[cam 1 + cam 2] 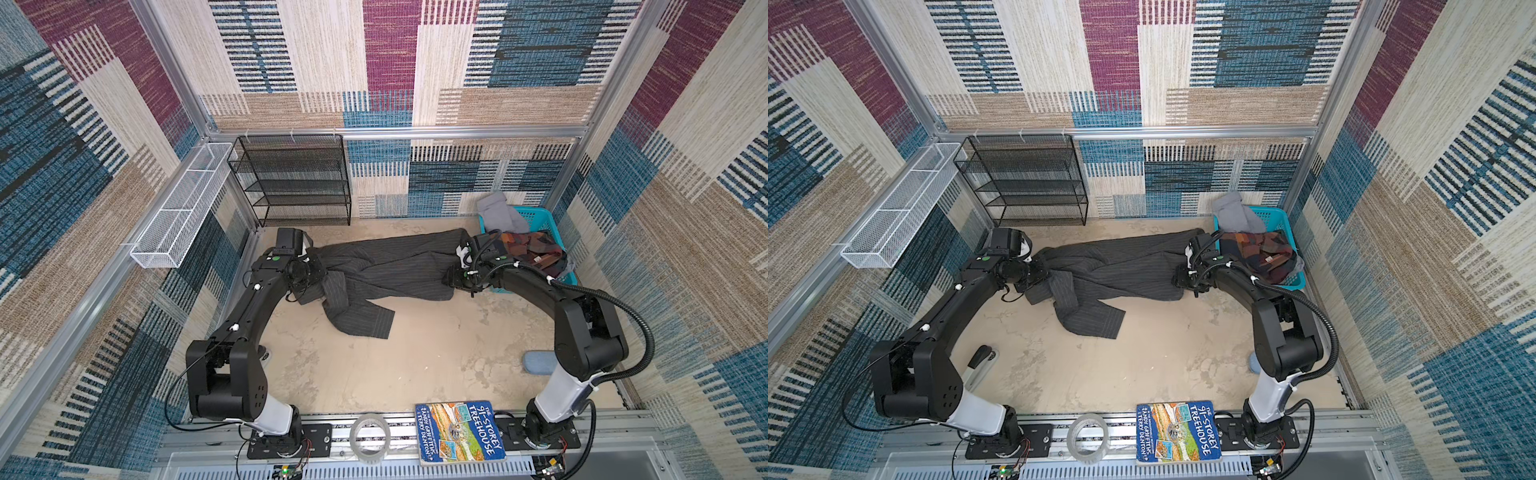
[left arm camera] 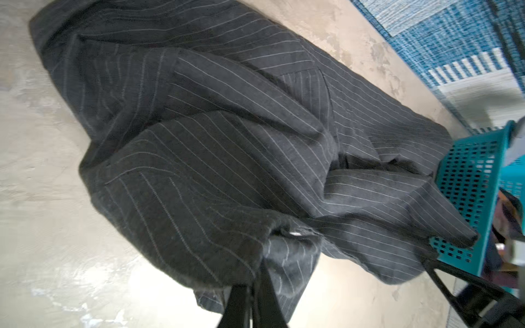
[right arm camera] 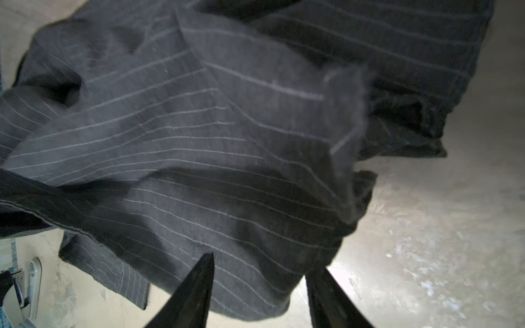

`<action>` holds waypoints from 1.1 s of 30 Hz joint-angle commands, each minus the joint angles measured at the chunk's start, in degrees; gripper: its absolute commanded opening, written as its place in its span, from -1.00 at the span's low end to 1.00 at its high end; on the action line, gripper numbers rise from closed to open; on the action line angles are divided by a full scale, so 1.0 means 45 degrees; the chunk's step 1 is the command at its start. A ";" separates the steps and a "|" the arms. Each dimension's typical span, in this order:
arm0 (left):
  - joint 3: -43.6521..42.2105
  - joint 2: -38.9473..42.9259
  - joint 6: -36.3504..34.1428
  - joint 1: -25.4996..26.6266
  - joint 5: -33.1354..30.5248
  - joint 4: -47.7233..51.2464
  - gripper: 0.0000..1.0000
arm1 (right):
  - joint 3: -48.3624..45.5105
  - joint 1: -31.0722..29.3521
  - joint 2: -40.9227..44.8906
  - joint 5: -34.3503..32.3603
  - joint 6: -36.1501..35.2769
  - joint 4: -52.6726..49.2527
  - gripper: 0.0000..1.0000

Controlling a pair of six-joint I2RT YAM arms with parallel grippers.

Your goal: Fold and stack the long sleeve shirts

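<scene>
The widest free stretch of tabletop lies in the lower middle of both top views, between the left arm and the right arm. The pinstriped shirt sprawls across the upper middle, and its cuffed sleeve reaches down into that space. Above the shirt runs a narrow bare strip, closed at upper left by the black mesh shelf rack and at upper right by the teal basket heaped with clothes. A white wire tray juts from the left wall. A book and a tape roll occupy the front rail.
</scene>
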State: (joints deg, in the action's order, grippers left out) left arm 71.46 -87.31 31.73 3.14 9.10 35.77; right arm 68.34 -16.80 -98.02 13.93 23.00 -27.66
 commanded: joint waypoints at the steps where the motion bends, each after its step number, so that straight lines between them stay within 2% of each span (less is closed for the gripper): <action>1: 0.0123 -0.0101 -0.0059 0.0009 -0.1523 0.0456 -1.00 | -0.0740 -0.0017 0.1021 -0.0764 0.0288 0.0474 0.16; 8: 0.0191 -0.0493 0.0059 0.0102 -0.1395 0.0466 -1.00 | -0.3006 -0.0012 0.2637 -0.0335 0.0731 0.0903 0.21; 17: 0.0511 -0.0838 -0.0087 0.0169 -0.1684 0.0713 -1.00 | -0.5377 -0.0223 0.3294 0.0946 0.1676 0.2681 0.21; 22: 0.0633 -0.0967 -0.0116 0.0184 -0.1456 0.0721 -1.00 | -0.6059 -0.0369 0.3046 0.0945 0.1482 0.4512 0.23; 27: 0.0565 -0.0824 -0.0175 0.0182 -0.1474 0.0818 -1.00 | -0.5290 -0.0356 0.1590 0.1604 0.1306 0.6174 0.21; 28: 0.0546 -0.0803 -0.0193 0.0182 -0.1469 0.0817 -1.00 | -0.5043 -0.0367 0.1256 0.1684 0.1276 0.6406 0.16; 31: 0.0516 -0.0833 -0.0200 0.0197 -0.1391 0.0833 -1.00 | -0.4194 -0.0366 0.0759 0.2017 0.1293 0.6438 -0.39; 33: 0.0507 -0.0828 -0.0204 0.0202 -0.1359 0.0820 -1.00 | -0.3757 -0.0418 0.1045 0.2337 0.1201 0.5996 -0.59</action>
State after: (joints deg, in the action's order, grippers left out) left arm 73.71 -91.39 31.77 4.01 3.03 38.76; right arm 49.30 -18.44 -94.08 21.47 28.82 -3.25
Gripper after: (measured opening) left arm 0.056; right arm 0.201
